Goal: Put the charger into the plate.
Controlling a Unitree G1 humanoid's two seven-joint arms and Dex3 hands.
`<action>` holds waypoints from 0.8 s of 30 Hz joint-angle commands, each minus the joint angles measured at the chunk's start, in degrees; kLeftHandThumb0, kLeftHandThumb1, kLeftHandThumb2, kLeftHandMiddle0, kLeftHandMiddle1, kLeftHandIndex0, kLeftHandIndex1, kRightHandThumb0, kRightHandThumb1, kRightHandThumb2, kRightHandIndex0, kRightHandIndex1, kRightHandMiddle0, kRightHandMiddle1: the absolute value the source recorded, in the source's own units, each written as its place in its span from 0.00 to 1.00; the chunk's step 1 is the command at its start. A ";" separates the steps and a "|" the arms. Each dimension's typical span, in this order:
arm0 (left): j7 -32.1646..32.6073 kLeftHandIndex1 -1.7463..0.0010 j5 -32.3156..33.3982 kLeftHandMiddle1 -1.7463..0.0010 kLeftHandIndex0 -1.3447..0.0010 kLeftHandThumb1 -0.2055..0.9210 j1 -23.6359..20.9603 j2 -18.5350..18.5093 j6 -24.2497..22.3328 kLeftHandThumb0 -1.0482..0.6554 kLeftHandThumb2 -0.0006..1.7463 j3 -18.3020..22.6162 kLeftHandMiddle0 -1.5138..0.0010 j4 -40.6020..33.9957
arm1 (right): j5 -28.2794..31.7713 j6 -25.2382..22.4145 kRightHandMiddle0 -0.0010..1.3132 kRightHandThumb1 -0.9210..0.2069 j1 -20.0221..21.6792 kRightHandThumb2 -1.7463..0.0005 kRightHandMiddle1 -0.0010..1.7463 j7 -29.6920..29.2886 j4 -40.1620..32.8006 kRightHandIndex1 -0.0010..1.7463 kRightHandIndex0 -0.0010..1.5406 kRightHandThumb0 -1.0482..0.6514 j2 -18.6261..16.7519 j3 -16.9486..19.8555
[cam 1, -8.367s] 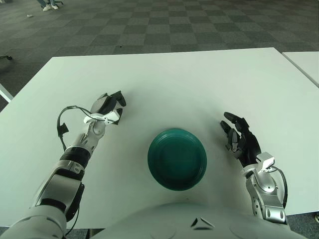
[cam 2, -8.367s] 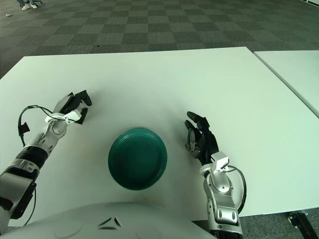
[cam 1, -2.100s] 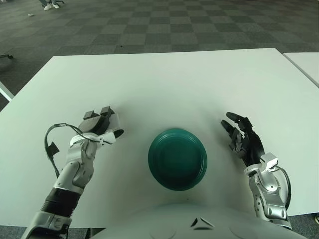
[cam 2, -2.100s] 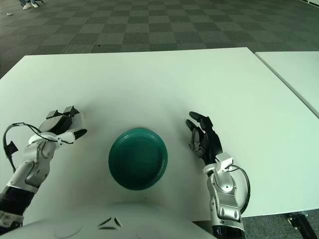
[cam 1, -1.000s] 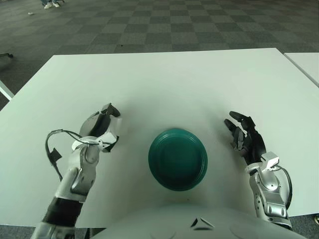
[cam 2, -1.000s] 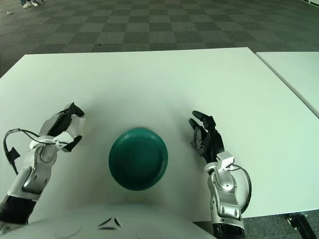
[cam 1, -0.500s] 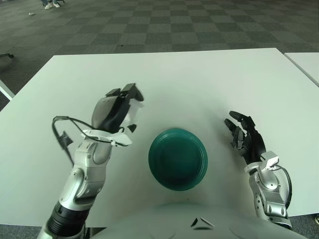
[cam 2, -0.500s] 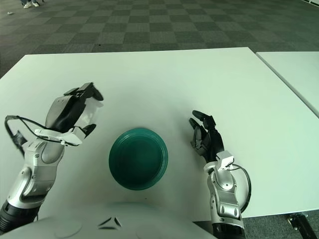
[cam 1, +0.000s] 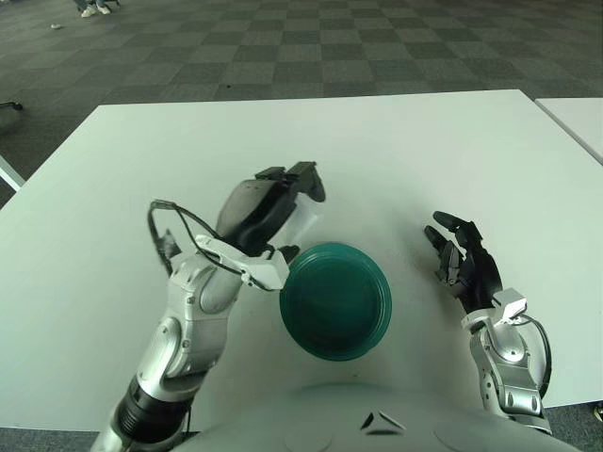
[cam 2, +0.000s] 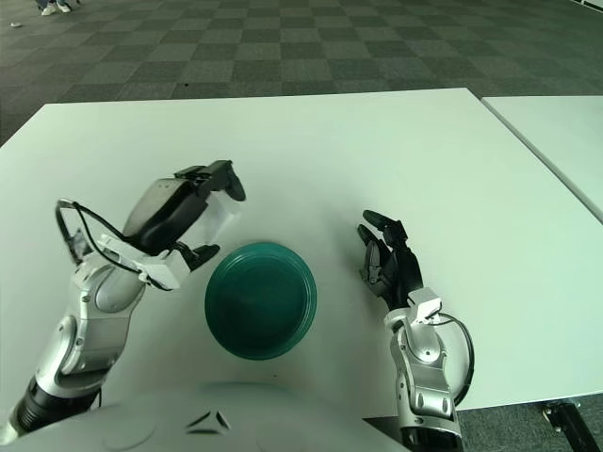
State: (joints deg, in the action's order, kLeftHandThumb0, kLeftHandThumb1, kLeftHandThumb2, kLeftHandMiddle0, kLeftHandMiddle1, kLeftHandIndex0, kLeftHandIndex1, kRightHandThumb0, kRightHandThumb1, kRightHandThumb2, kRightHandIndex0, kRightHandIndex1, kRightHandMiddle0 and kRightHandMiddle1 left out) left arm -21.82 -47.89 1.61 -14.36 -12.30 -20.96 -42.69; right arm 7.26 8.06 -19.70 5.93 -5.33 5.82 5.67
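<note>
A dark green round plate [cam 1: 335, 301] sits on the white table [cam 1: 377, 160] just in front of me. My left hand [cam 1: 283, 212] is raised above the table at the plate's upper-left rim, fingers curled around a small white charger [cam 2: 222, 222] that shows between fingers and thumb. The charger hangs over the table beside the plate's left edge, not inside it. My right hand [cam 1: 464, 268] shows to the right of the plate, fingers spread and holding nothing.
A black cable [cam 1: 165, 231] loops off my left wrist. A second white table [cam 1: 577, 121] stands at the far right, across a narrow gap. Checkered carpet [cam 1: 283, 47] lies beyond the table's far edge.
My left hand has lifted with the charger and swung right, from the table's left side up to the plate's left rim. The right hand has not moved.
</note>
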 commanded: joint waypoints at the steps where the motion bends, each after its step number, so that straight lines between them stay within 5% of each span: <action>1: -1.96 0.00 0.60 0.04 0.50 0.12 -0.88 0.92 0.21 0.61 0.99 -1.79 0.39 0.13 | -0.62 -2.78 0.00 0.00 -2.30 0.52 0.50 0.23 2.59 0.08 0.22 0.17 -0.39 -0.63; 12: -6.56 0.00 0.58 0.04 0.53 0.17 -2.83 1.30 2.11 0.61 0.96 -7.31 0.42 3.69 | 0.12 -1.37 0.00 0.00 -3.49 0.55 0.46 0.31 2.07 0.08 0.22 0.19 -1.75 -1.59; 24: -4.77 0.00 4.78 0.03 0.55 0.21 0.08 -0.17 6.64 0.61 0.93 -7.92 0.45 7.97 | 3.73 -1.67 0.00 0.00 -3.98 0.56 0.47 3.98 2.00 0.06 0.19 0.19 -1.64 -1.21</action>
State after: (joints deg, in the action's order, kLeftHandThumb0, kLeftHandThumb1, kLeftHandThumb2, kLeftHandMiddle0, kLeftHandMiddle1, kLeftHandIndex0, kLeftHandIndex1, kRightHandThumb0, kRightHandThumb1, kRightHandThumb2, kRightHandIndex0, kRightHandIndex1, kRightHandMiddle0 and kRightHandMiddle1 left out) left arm -27.90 -43.99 0.93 -13.81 -7.08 -29.09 -36.12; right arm 10.03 9.81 -21.43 9.11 -5.72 4.61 4.97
